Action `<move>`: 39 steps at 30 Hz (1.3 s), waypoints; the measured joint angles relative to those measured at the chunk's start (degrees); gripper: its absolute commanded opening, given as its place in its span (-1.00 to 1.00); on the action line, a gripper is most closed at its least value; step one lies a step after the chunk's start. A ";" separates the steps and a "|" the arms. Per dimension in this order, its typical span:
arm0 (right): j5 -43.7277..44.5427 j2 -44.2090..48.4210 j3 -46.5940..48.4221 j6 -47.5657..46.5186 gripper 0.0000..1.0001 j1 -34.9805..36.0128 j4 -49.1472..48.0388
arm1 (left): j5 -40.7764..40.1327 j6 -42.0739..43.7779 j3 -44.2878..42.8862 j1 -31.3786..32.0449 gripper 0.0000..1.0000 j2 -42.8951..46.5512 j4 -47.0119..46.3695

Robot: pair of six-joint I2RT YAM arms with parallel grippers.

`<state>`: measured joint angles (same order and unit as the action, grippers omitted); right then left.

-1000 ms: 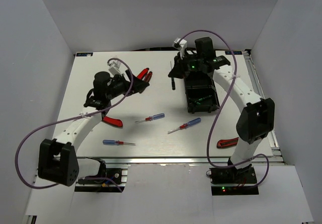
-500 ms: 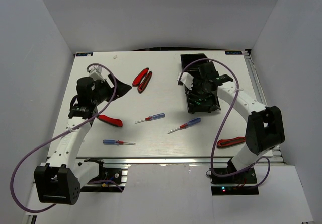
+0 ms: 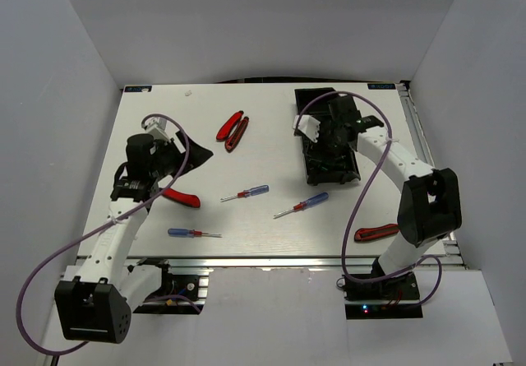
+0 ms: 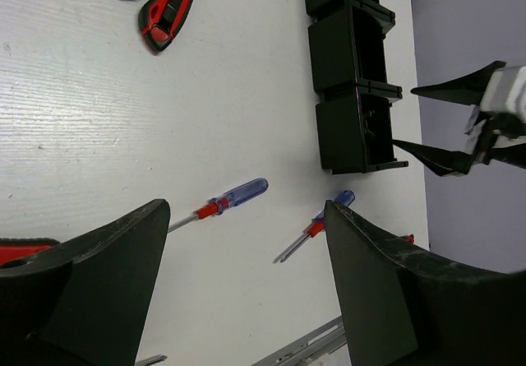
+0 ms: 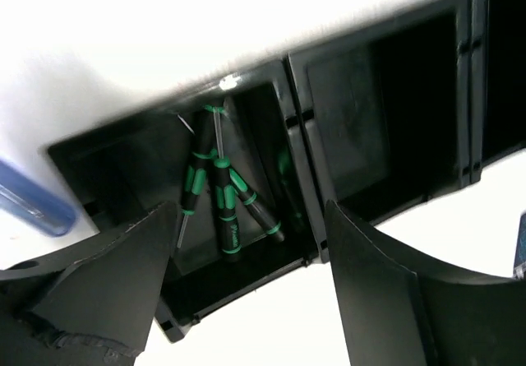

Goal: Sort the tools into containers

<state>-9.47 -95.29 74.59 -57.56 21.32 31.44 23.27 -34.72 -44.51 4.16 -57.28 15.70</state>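
1. Sorting is partly done: green screwdrivers [image 5: 220, 197] lie in the near compartment of the tray [image 5: 296, 136], at 2 o'clock on the surface [image 3: 263, 144]. The middle compartment looks bare.
2. The right gripper [image 5: 246, 210] hangs over that near compartment, jaws spread wide, holding nothing.
3. The left gripper [image 4: 245, 206], at 9 o'clock, is likewise spread and empty.
4. Left to sort, by my reckoning: three blue screwdrivers [image 3: 246, 192] mid-surface, two red utility knives at 11 o'clock, and a red tool [image 3: 181, 198] at 9 o'clock, with another at 4.
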 measured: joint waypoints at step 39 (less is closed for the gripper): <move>-8.96 -4.94 -11.06 -16.28 0.23 15.50 10.16 | -5.33 -6.34 6.86 -0.31 0.75 11.72 10.80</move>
<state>-18.44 -100.22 63.53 -73.84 36.82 41.60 17.93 -41.06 -37.65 3.86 -45.56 26.50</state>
